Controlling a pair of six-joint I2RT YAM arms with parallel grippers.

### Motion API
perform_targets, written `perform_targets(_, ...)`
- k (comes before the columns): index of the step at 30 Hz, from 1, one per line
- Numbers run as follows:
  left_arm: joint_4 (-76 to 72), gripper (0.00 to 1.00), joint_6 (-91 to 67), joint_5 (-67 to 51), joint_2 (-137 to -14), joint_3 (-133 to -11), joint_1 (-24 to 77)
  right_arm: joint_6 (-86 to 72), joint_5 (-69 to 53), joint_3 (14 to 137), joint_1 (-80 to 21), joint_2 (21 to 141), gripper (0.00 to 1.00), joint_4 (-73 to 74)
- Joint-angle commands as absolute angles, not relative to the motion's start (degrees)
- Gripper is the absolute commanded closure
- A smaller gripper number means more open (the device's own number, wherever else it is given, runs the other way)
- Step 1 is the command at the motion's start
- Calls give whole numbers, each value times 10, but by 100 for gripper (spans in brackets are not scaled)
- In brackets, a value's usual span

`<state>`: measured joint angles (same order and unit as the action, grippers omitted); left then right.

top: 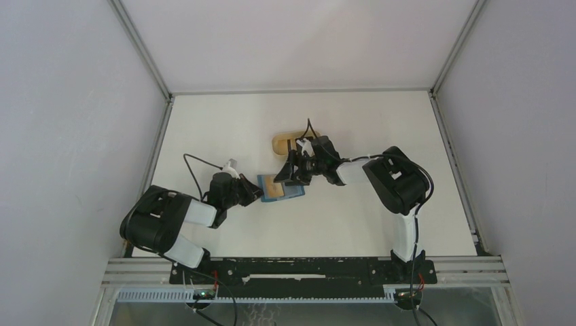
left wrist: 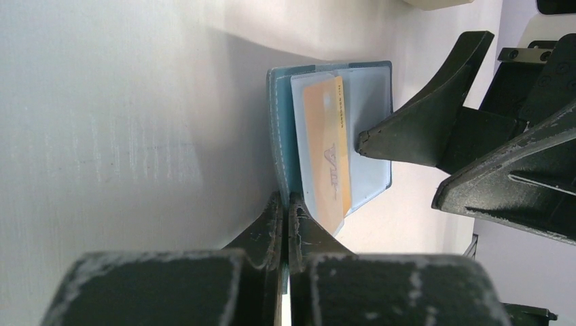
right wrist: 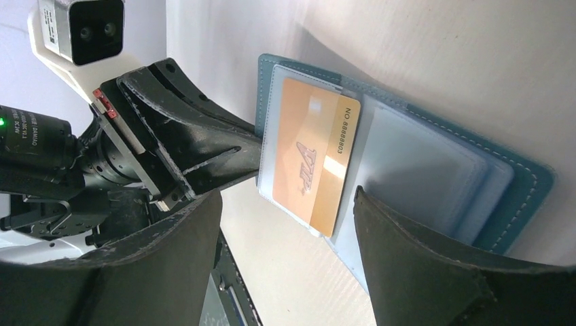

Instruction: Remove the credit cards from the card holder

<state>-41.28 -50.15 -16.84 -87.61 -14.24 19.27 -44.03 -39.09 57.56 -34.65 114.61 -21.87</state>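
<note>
The teal-blue card holder (top: 289, 191) lies open on the table. An orange credit card (right wrist: 316, 159) sits in its clear sleeve and sticks out partly over the sleeve's edge; the same card (left wrist: 328, 136) shows in the left wrist view. My left gripper (left wrist: 285, 204) is shut on the holder's (left wrist: 284, 129) teal cover edge. My right gripper (right wrist: 289, 197) stands open just over the holder (right wrist: 516, 183), one fingertip (left wrist: 363, 140) at the clear sleeve beside the card, the other off the holder's near side. No other card shows.
A tan rounded tray (top: 284, 143) lies just behind the right gripper (top: 289, 173). The two grippers are close together, the left gripper (top: 257, 192) at the holder's left end. White walls and metal rails bound the table on three sides.
</note>
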Motion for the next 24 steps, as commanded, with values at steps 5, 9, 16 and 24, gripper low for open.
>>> perform_targets(5,-318,100,-481,-135,-905,-138,197,-447,-389,589,-365,1164,20,-202)
perform_targets(9,-315,100,-482,-131,-902,-135,198,-467,-402,588,-364,1183,20,-211)
perform_targets(16,-308,100,-482,-128,-892,-131,199,-533,-443,585,-359,1225,19,-271)
perform_targets(24,-306,100,-482,-128,-893,-132,200,-603,-490,570,-362,1237,19,-392)
